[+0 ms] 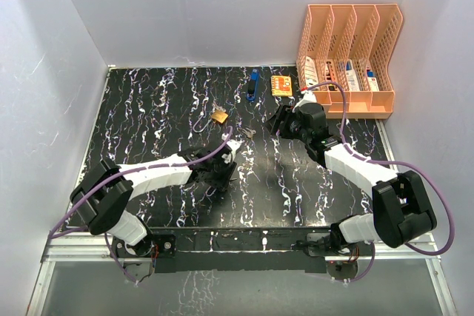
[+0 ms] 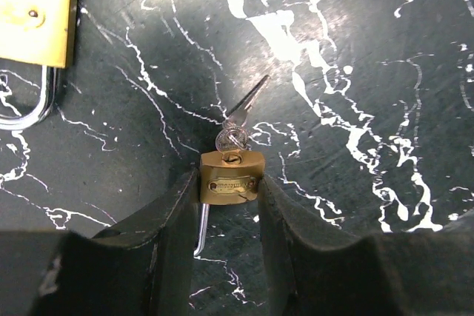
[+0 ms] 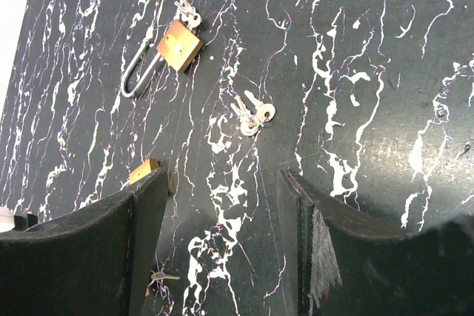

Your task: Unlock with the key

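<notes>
In the left wrist view my left gripper (image 2: 230, 183) is shut on a small brass padlock (image 2: 230, 177), one finger on each side of its body. A small key (image 2: 232, 139) sits at its keyhole and a second key blade points up and to the right. In the top view the left gripper (image 1: 221, 169) is low over the black marbled table (image 1: 148, 109). My right gripper (image 3: 222, 175) is open and empty above the table, and in the top view (image 1: 281, 120) it is right of centre. A loose bunch of keys (image 3: 252, 116) lies ahead of it.
A larger brass padlock (image 1: 219, 116) with a long shackle lies ahead of the left gripper; it also shows in the left wrist (image 2: 33, 12) and right wrist (image 3: 178, 46) views. A blue object (image 1: 252, 85), a yellow-orange box (image 1: 281, 85) and a peach file rack (image 1: 348, 57) stand at the back right.
</notes>
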{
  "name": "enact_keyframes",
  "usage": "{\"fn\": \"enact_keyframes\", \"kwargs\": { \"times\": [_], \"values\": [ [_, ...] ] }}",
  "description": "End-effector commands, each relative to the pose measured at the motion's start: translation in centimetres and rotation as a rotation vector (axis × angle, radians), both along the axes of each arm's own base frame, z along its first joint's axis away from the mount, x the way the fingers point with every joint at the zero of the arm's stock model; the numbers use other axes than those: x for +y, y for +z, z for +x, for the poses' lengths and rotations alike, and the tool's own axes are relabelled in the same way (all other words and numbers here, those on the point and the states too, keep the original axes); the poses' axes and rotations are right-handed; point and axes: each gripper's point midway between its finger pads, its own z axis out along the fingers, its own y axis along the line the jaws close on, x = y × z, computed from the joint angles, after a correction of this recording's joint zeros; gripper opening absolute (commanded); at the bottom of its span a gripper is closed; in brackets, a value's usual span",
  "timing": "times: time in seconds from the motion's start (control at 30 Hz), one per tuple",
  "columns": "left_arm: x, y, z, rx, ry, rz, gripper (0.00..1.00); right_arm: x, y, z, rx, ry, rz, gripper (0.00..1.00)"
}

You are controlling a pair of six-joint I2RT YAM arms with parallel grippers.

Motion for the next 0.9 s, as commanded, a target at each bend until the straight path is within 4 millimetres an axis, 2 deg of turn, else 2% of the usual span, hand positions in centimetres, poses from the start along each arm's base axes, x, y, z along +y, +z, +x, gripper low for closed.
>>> {"fn": "enact_keyframes", "kwargs": {
  "times": [0.0, 0.23, 0.3, 0.37, 0.53, 0.67, 0.7, 0.77, 0.87],
  "values": [
    [1.1, -0.9, -0.4, -0.008, 0.032, 0.044, 0.0, 0.2, 2.4, 1.2, -0.07, -0.001, 0.021, 0.59],
    [1.2, -1.6, -0.9, 0.008, 0.034, 0.042, 0.0, 0.2, 2.2, 1.0, -0.067, 0.0, 0.02, 0.59],
    [1.1, -1.6, -1.1, 0.016, 0.033, 0.04, 0.19, 0.2, 2.2, 0.9, -0.067, 0.0, 0.02, 0.59],
    [1.1, -1.7, -1.2, 0.02, 0.033, 0.037, 0.3, 0.2, 2.2, 0.9, -0.066, 0.0, 0.021, 0.59],
    [1.1, -1.4, -1.5, 0.019, 0.041, 0.027, 0.46, 0.2, 2.2, 0.9, -0.066, 0.001, 0.023, 0.59],
    [1.2, -0.8, -1.5, 0.01, 0.054, 0.021, 0.55, 0.3, 2.2, 0.8, -0.066, 0.004, 0.025, 0.59],
    [1.2, -0.4, -1.3, 0.003, 0.061, 0.019, 0.57, 0.3, 2.2, 0.8, -0.065, 0.004, 0.023, 0.59],
    [1.2, 1.2, -0.7, -0.034, 0.081, 0.015, 0.69, 0.2, 2.1, 0.8, -0.066, 0.005, 0.017, 0.59],
    [0.8, 5.2, 1.0, -0.142, 0.111, -0.037, 0.89, 0.2, 1.7, 0.8, -0.059, 0.015, 0.003, 0.59]
  ]
}}
